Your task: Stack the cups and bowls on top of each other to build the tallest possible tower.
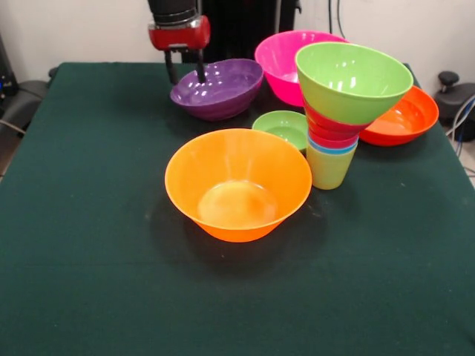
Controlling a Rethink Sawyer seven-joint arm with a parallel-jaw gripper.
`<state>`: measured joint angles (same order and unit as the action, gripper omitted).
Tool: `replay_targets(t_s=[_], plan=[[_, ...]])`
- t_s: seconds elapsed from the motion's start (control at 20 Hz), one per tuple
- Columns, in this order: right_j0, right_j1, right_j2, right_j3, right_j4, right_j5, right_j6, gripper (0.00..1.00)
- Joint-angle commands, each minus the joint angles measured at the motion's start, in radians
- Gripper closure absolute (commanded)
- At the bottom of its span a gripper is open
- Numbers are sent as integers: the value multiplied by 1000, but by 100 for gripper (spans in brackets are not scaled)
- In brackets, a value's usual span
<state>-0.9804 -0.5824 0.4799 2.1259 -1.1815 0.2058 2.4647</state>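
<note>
Front view: the tower [338,126], right of centre on the worktop [89,259], already nests cups under a lime bowl [352,80], while orange [237,184], purple [217,89] and pink bowls [286,63] remain loose; end effector [185,74] released, empty, over the purple bowl's rim at upper left.

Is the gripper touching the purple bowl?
Cannot tell. In the front view the gripper overlaps the purple bowl's rim, showing neither contact nor gap.

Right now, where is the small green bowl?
In the front view, the small green bowl sits mid-table, behind the orange bowl and just left of the tower.
</note>
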Motion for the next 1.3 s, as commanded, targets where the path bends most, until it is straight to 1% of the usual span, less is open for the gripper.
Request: replay_targets(t_s=[0.05,0.25,0.4,0.5,0.55,0.75,1.0,1.05,1.25,1.3], plan=[[97,102,-62,-20,-129,-9,-60,0],[87,108,-71,-19,-140,-7,-82,0],[106,118,-102,-35,-175,-28,-61,0],[97,113,-95,-35,-170,-18,-77,0],[98,121,-106,-42,-182,-22,-74,0],[95,114,-110,-48,-179,-19,-79,0],[55,98,-73,-41,-133,22,-137,0],[26,92,-51,-40,-108,48,-177,0],[-27,73,0,-31,-50,105,-256,0],[-32,70,7,-32,-43,114,-263,0]])
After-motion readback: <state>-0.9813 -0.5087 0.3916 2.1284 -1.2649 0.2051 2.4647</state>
